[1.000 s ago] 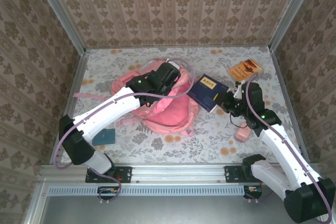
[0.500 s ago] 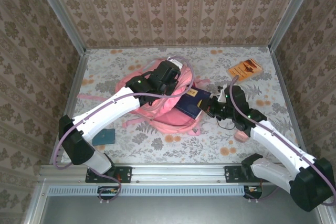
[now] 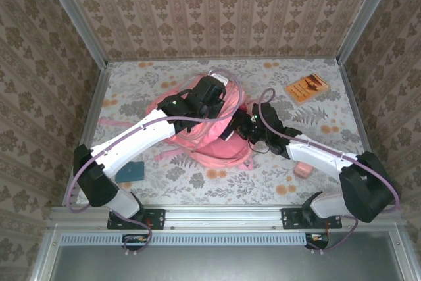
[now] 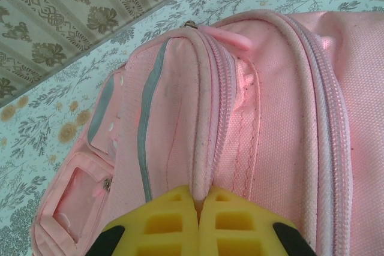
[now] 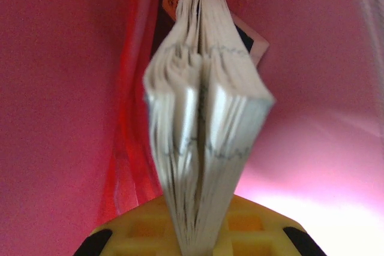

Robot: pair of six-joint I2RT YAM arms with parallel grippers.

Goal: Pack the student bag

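Your bag (image 3: 210, 149) lies mid-table, a little left of centre. One strap (image 3: 108, 122) trails out toward the left edge of the table (image 3: 276, 176).

Your left gripper (image 4: 201, 205) is clenched on the bag's zippered rim, with the pink ridge pinched between its yellow fingers (image 4: 171, 217). From above, it sits over the back end of the bag.

Your right gripper (image 5: 198, 232) is grasping a book (image 5: 204, 118) by its near edge, and the pages fan away from the fingers. Pink fabric closes in on both sides of the book. It is inside the bag's mouth, with little room to either side. From above, the right arm reaches in from the right and meets the bag at its right edge, close to the left wrist.

You have bare cloth in front of the bag and across most of the right half. An orange book (image 3: 307, 87) lies near the back right corner, well apart from both arms. A small pink block (image 3: 302, 170) sits just in front of the right forearm. A teal thing (image 3: 131, 171) lies just beside the left arm, near the front left edge.
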